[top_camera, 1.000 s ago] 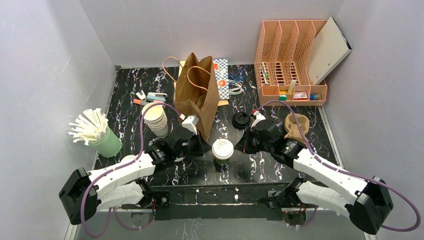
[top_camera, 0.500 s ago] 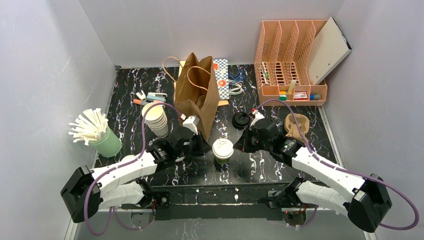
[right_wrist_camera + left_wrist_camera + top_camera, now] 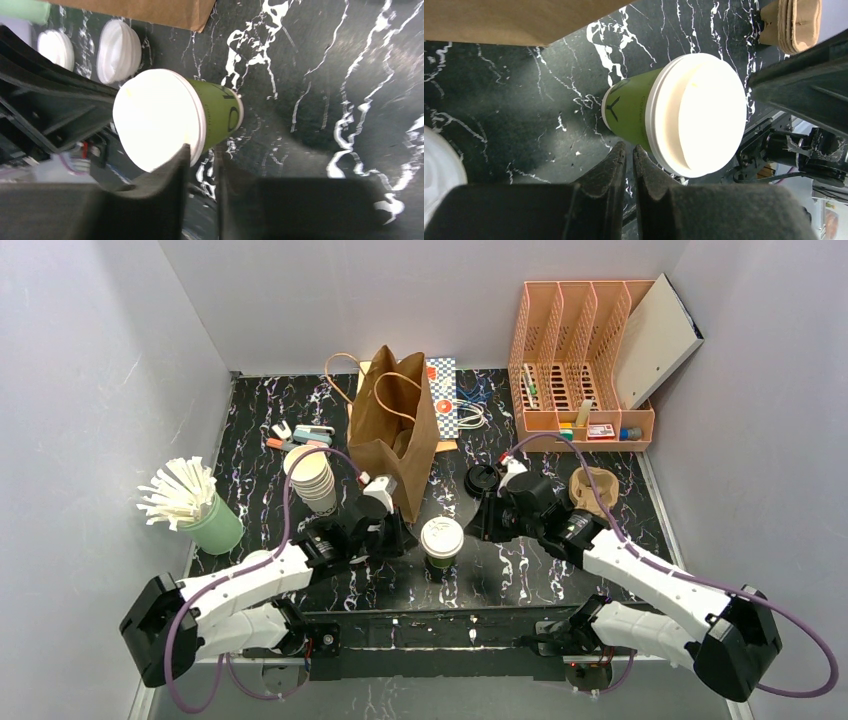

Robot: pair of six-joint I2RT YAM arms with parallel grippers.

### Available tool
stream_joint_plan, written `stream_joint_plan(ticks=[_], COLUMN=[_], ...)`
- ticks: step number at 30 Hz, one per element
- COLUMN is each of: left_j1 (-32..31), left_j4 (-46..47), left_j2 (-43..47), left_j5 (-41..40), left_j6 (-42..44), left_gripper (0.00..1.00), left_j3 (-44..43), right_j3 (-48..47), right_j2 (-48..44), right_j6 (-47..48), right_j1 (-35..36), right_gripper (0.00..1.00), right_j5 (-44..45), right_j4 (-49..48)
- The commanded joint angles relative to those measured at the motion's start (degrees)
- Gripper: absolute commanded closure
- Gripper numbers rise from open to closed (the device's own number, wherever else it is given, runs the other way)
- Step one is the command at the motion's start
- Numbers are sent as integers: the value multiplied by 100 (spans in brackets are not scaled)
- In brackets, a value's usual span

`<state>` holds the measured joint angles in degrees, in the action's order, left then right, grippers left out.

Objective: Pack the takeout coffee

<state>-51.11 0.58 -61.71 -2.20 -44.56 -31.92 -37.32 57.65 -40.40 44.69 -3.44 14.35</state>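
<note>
Where the arms meet: green paper cup, round smooth white lid
Left gripper: tapered fingers a slit apart, empty
Right gripper: slightly parted, empty

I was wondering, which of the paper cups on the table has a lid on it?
The green-sided cup, standing alone at the near middle, wears a white lid; the cream cups stacked left of the brown bag are lidless.
</note>
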Motion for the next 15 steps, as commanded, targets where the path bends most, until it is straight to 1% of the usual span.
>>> stream_joint_plan(ticks=[1, 4, 5, 8, 10, 11, 13, 15], left_j1=[5, 5, 5, 5, 5, 5, 5, 5], left_j4=[-941, -1539, -1709, -2303, -2714, -2940, -3382, -3682], left_j2=[462, 684, 768, 1017, 1136, 1191, 1241, 1302], left_j5=[-395, -470, -498, -644, -806, -915, -1142, -1409], left_j6=[194, 281, 298, 374, 444, 475, 539, 623], left_gripper=[89, 87, 85, 79, 71, 65, 56, 50], left_j3=[-462, -724, -813, -1152, -1429, -1593, -1911, -2269], right_j3=[-799, -1226, -1357, -1771, -2034, -2117, -2295, -2454], right_j2=[-173, -29, 20, 367, 543, 628, 791, 968], right_j6=[712, 1266, 1482, 1987, 2230, 2343, 2528, 2699], right_j1=[12, 15, 14, 36, 92, 138, 246, 403], right_gripper=[47, 4, 2, 2, 2, 2, 2, 2], right_j5=[269, 95, -60, -483, -541, -524, -446, -273], right_j4=[561, 929, 1013, 1370, 1546, 1580, 1674, 1767])
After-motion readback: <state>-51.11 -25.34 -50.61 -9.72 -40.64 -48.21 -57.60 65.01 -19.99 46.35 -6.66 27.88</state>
